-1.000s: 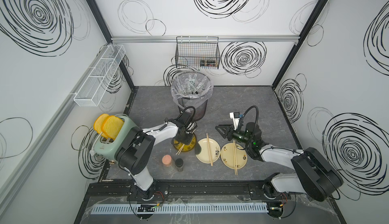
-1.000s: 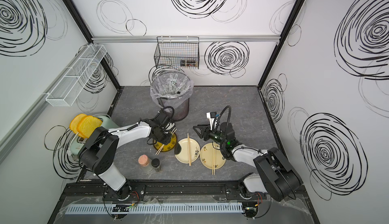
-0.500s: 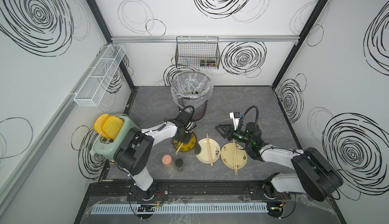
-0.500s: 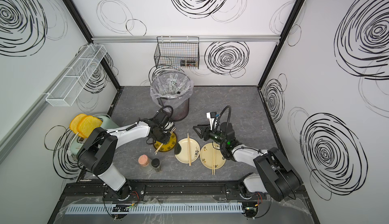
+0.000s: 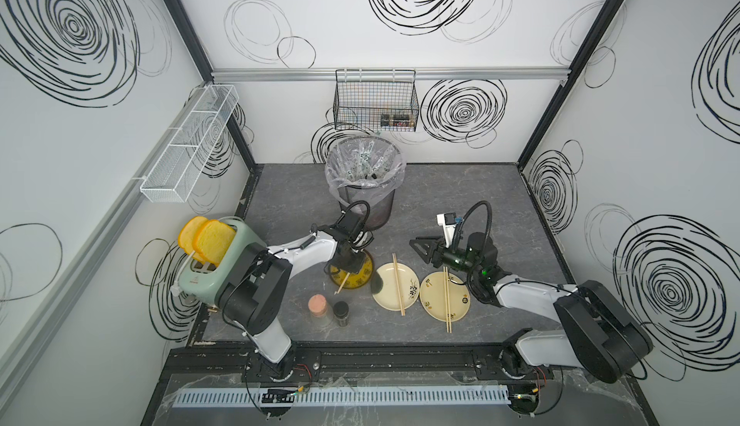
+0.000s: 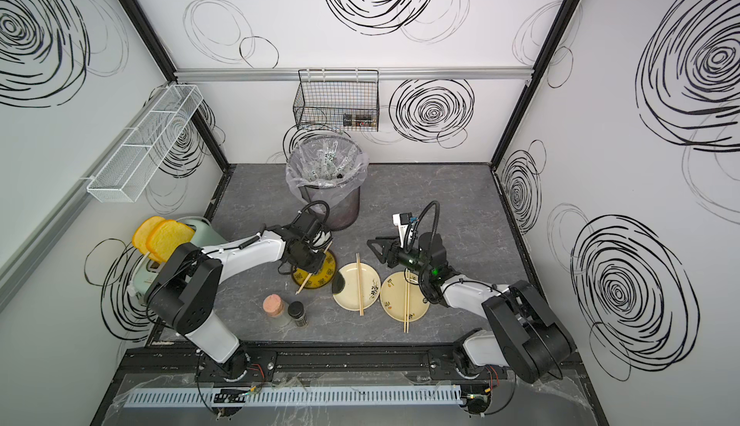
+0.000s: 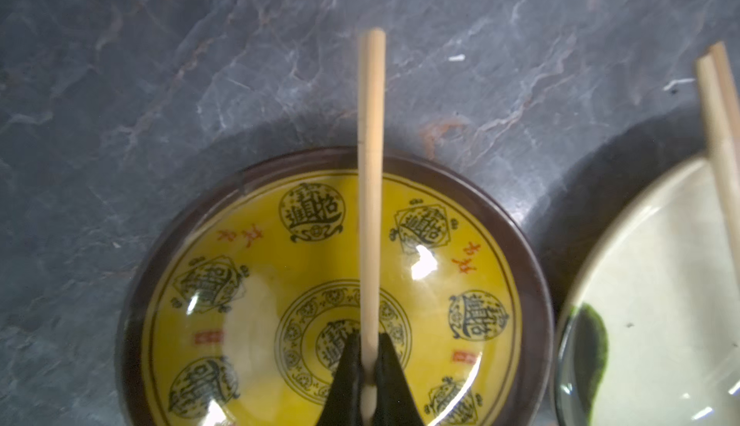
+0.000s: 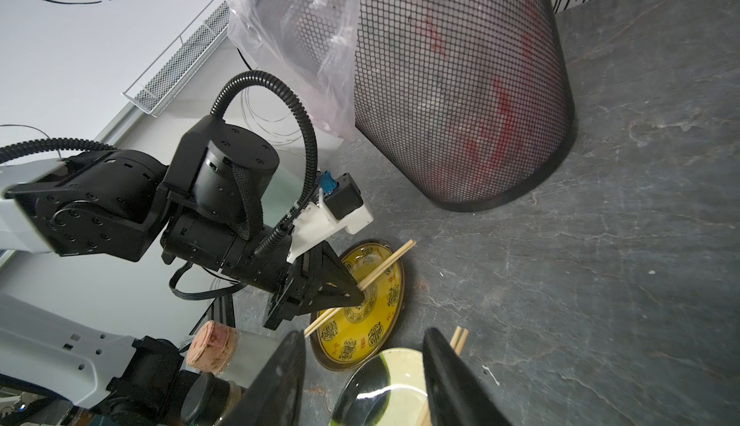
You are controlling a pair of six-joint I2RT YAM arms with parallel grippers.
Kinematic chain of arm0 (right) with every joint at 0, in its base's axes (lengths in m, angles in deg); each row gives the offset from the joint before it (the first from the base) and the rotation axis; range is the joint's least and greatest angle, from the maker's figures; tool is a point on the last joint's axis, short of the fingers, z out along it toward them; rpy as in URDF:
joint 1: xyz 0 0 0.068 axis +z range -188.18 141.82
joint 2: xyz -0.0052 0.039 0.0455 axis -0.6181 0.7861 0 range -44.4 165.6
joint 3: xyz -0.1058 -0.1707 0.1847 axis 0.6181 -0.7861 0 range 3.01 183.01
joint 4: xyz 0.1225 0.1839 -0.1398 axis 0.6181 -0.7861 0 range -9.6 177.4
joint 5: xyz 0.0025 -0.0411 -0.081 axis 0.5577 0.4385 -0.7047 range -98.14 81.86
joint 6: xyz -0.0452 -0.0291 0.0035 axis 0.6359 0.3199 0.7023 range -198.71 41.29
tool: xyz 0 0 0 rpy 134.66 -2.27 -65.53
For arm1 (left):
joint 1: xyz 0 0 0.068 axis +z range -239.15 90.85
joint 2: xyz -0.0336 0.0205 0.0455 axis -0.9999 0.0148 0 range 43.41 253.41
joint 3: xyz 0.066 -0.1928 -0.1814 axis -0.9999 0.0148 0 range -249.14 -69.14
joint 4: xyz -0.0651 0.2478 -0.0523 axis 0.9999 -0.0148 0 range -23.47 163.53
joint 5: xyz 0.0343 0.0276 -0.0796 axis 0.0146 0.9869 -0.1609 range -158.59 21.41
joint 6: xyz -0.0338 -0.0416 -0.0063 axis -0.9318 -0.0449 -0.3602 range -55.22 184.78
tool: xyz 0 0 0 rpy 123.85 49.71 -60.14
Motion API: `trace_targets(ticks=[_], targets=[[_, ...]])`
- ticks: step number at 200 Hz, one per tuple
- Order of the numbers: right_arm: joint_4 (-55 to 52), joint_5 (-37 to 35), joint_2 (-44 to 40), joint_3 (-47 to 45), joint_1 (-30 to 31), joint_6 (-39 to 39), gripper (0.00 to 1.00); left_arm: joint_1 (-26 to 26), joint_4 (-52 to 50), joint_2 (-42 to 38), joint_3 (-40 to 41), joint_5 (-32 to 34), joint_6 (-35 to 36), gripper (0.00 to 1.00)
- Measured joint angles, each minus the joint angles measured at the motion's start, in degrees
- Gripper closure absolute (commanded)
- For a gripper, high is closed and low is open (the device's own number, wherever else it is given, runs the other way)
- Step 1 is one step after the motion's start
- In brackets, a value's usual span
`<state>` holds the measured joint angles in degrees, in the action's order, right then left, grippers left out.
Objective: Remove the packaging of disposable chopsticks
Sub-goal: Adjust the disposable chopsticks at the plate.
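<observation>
The left gripper (image 7: 369, 348) pinches the thin, smooth wooden chopsticks (image 7: 370, 143) over the round, shiny yellow plate (image 7: 256, 284); at 3 o'clock the right gripper (image 5: 418, 245) hangs half open, empty.

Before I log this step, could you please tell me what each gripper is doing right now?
Left gripper: closed on the chopsticks over the yellow plate.
Right gripper: open, holding nothing.

**By the numbers**

One yellow plate (image 5: 359, 282) at centre-left, two cream plates (image 5: 385, 300) to its right. Three chopstick pairs (image 5: 398, 284), one per plate. Two jars (image 5: 317, 306) at lower centre. One toaster (image 5: 200, 280) at left holding two toast slices (image 5: 206, 239). One bin (image 5: 380, 212) at upper centre; clear sleeves (image 5: 362, 161) inside, perhaps several, too tangled to count. Two wire baskets (image 5: 188, 151) on the walls above
</observation>
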<state>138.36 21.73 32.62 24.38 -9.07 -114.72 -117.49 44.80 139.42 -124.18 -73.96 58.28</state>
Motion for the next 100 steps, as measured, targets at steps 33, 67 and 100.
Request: trace_targets(ticks=[33,67,100], targets=[[0.00,0.00,0.00,0.02,0.00,0.00,0.49,0.02,0.02,0.00,0.00,-0.79,0.24,0.84],[-0.02,0.00,0.00,0.00,0.00,0.00,0.49,0.02,0.13,0.00,0.02,-0.81,0.48,0.77],[-0.15,0.00,0.00,0.00,0.00,0.00,0.49,0.02,0.13,0.00,0.04,-0.74,0.48,0.75]])
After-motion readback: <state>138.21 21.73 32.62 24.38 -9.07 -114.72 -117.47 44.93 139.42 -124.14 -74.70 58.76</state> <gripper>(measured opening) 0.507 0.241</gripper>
